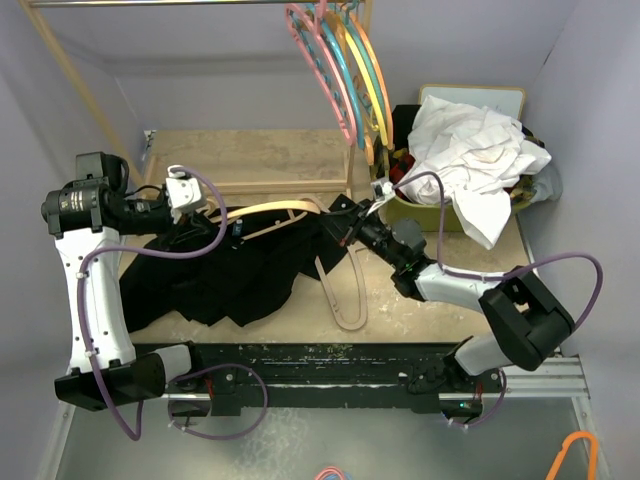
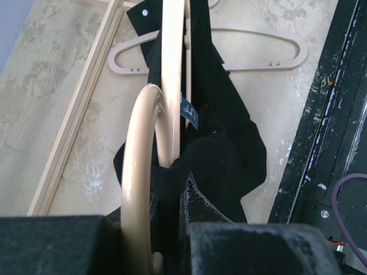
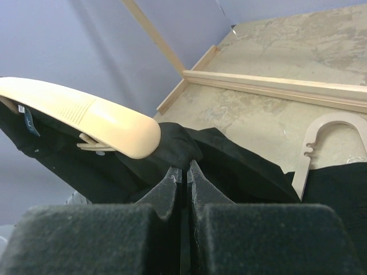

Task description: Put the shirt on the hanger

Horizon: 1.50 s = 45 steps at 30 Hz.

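Dressing hanger (image 1: 270,208) — left claw (image 2: 156,235) clamped on its hook end, raised off desk (image 1: 255,155); right claw (image 3: 184,172) pinched shut on shirt (image 1: 225,275) fold beside hanger's arm tip. Next, you pull cloth over that tip, hanger steady.

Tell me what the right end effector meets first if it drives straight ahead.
The right end effector pinches a fold of the shirt, so that comes first; the hanger end sits just above that line, depth unclear.
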Each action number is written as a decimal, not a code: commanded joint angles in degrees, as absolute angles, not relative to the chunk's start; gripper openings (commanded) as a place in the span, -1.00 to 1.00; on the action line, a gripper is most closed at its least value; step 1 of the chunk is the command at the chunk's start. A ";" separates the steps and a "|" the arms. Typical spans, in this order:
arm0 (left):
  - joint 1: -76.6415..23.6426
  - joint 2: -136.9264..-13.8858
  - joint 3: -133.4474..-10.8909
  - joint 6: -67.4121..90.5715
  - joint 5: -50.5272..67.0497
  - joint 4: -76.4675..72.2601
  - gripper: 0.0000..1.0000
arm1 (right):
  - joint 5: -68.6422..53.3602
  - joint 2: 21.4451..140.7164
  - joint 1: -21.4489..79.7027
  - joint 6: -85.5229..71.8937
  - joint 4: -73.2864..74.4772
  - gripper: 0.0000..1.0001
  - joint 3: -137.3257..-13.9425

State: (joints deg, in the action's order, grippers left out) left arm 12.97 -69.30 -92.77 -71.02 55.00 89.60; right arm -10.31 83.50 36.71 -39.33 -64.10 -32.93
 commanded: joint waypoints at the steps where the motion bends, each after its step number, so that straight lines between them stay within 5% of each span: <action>1: 13.85 -67.49 -94.27 -74.07 48.59 88.73 -1.00 | -6.14 82.17 32.33 -37.60 -57.71 -1.00 -35.67; 14: 12.98 -66.12 -95.13 -72.29 57.25 88.77 -1.00 | -9.72 84.85 30.31 -36.44 -55.63 -1.00 -40.30; 20: 12.82 -66.50 -93.50 -73.63 49.36 86.65 -1.00 | -11.88 84.91 29.62 -37.96 -55.08 -1.00 -40.51; 27: 12.41 -65.61 -89.60 -73.71 40.95 82.53 -1.00 | -11.70 80.35 29.62 -35.64 -42.21 -1.00 -43.10; 35: 9.47 -66.06 -86.84 -73.70 36.68 81.07 -1.00 | -6.19 74.16 29.70 -30.77 -10.81 -1.00 -56.48; 45: 2.93 -66.94 -87.51 -62.31 31.65 72.72 -1.00 | -11.43 77.93 29.70 -26.24 -3.67 -1.00 -65.27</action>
State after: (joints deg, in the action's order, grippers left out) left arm 2.61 -67.51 -86.65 -69.43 40.07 79.66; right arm -13.02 75.99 32.23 -29.21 -8.88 -60.66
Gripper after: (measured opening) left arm 0.117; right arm 0.012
